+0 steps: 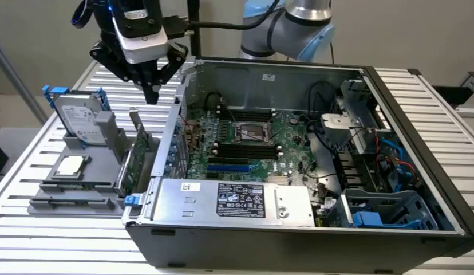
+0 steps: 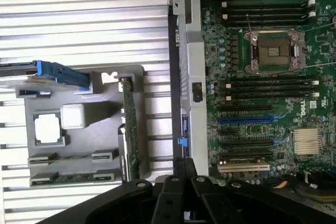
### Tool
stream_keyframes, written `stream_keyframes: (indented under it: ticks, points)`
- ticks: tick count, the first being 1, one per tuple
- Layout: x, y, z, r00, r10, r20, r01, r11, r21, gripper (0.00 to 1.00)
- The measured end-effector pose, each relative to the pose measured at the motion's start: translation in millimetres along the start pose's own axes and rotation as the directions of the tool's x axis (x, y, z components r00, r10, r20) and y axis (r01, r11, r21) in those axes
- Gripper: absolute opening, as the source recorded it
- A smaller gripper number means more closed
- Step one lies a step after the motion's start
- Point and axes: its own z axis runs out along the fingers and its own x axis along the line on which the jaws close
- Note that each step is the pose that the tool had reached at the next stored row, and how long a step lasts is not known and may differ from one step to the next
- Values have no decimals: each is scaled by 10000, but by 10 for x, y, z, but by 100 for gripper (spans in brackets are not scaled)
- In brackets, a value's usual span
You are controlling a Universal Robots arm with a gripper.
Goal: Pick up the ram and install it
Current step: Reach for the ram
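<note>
Toward the worktop's (image 1: 38, 240) near edge, the ram (image 2: 73, 177) stands on edge in a front slot of the gray holder (image 1: 99, 172). Farther back, the tool (image 1: 151, 91) hangs above the holder, beside the open computer case (image 1: 298, 243), its fingers together and empty.

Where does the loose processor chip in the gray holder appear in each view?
Exterior view: the processor chip lies in the gray holder, at the exterior view's left, outside the case.
Wrist view: the chip sits in the holder's square recess.
Shared landmark: the motherboard's CPU socket.
</note>
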Motion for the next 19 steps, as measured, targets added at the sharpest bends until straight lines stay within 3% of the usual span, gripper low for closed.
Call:
stream_keyframes:
  ticks: [12,19]
  points:
    - [530,-224,8,10000,0,0,0,10000,0,0]
    - [845,-319,64,10000,1,0,-1,10000,0,0]
